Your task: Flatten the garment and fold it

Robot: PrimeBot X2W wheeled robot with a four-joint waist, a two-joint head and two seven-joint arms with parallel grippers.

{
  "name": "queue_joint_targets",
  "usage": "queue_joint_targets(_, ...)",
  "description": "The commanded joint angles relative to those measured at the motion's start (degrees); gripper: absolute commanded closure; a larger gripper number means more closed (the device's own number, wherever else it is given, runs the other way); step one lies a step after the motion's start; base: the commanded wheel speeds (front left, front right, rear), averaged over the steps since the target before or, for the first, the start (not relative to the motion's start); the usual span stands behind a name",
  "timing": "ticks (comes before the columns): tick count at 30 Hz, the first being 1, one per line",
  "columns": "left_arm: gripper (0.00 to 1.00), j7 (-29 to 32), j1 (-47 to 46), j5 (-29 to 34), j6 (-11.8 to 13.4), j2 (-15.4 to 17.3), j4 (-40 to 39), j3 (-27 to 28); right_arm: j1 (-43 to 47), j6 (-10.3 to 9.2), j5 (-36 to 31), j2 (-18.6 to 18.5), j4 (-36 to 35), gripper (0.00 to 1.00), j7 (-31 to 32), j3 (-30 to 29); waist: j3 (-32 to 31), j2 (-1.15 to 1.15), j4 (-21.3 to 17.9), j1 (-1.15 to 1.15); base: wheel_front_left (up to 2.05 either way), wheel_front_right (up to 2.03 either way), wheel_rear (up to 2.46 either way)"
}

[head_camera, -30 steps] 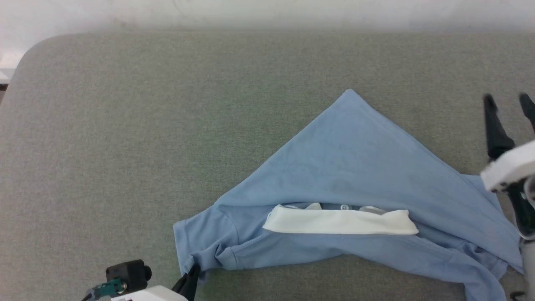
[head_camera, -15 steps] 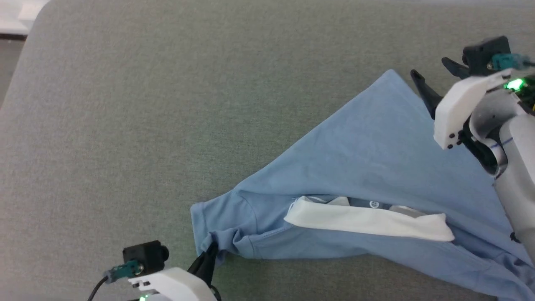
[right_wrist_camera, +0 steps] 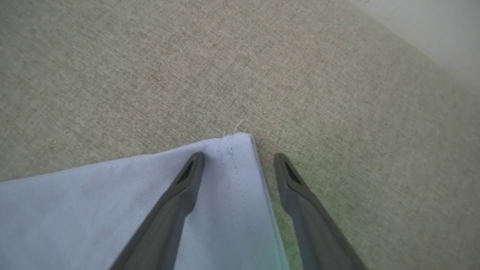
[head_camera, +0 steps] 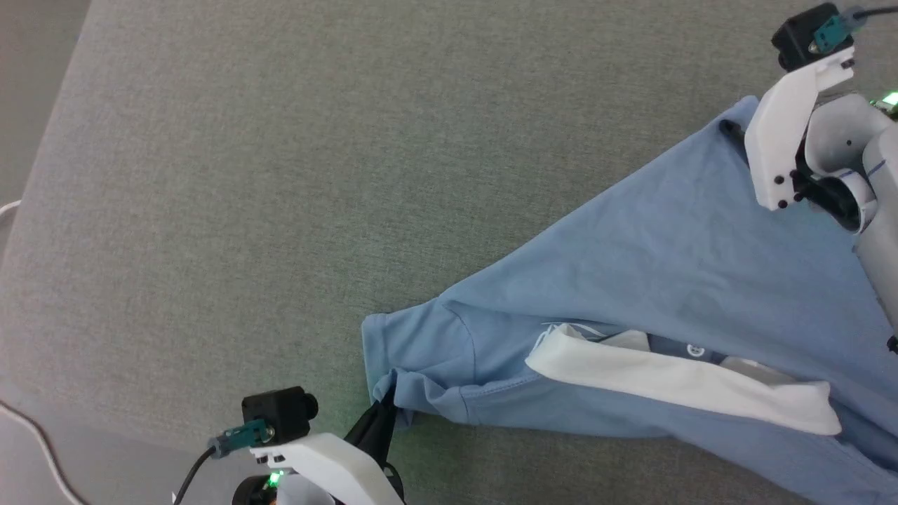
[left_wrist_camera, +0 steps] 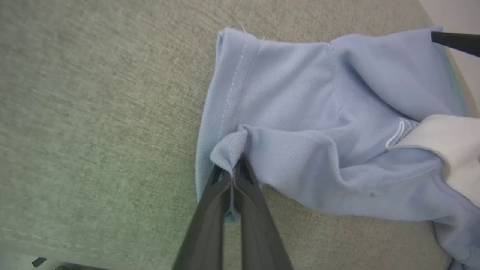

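Note:
The garment [head_camera: 666, 259], a light blue shirt with a white collar [head_camera: 680, 382], lies bunched into a triangle on the grey fabric surface. My left gripper [head_camera: 384, 415] is shut on a puckered fold of the sleeve hem [left_wrist_camera: 230, 150] at the shirt's near left end; the left gripper [left_wrist_camera: 232, 170] pinches the cloth between both fingers. My right gripper [right_wrist_camera: 239, 156] is open and straddles the garment's far hemmed corner [right_wrist_camera: 236, 144], one finger over the cloth and one over the bare surface. In the head view the right gripper [head_camera: 733, 132] sits at that far corner, largely behind its white wrist mount.
The grey woven surface [head_camera: 280, 175] stretches wide to the left and beyond the shirt. Its left edge [head_camera: 49, 161] borders the floor, where a white cable [head_camera: 28, 428] runs. A pale wall strip [right_wrist_camera: 431, 26] lies past the far edge.
The head camera has shifted, so the whole picture moved. My right gripper has travelled from beside the shirt's right side to its far corner, staying open. The left gripper keeps its hold on the sleeve.

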Motion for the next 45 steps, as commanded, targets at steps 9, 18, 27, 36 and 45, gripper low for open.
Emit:
queue_joint_targets(9, 1.00, -0.98, -0.77, -0.64, -0.41, -0.06, 2.60, 0.00, 0.15, -0.05, 3.03, 0.92, 1.98, 1.00, 3.41, -0.58, -0.19, 0.00, 1.09, 0.00, 0.00, 0.00, 0.00)
queue_joint_targets(18, 1.00, -0.98, 1.29, -0.93, 0.64, 1.47, 1.78, 1.54, 8.62, -0.05, 1.95, -0.09, -4.59, 1.00, -17.19, -2.86, -5.78, 0.00, -2.07, 0.00, 0.00, 0.00, 0.00)
queue_joint_targets(27, 1.00, -1.71, 4.89, -0.34, 2.32, 4.49, -2.22, 4.56, 22.43, -0.05, -2.53, 1.81, -13.80, 1.00, -33.25, -13.36, -12.88, 0.00, -8.82, 0.00, 0.00, 0.00, 0.00)
queue_joint_targets(36, 1.00, -7.99, 1.08, 3.05, 1.20, 8.08, -7.83, 8.31, 35.45, -0.05, -7.45, 5.45, -30.16, 1.00, -31.96, -26.77, -17.16, 0.00, -15.26, 0.00, 0.00, 0.00, 0.00)
queue_joint_targets(45, 1.00, -7.16, -12.29, 7.66, -1.94, 15.74, -13.75, 10.47, 35.36, -0.05, -11.74, 3.48, -47.08, 1.00, -20.76, -32.51, -18.47, 0.00, -18.76, 0.00, 0.00, 0.00, 0.00)
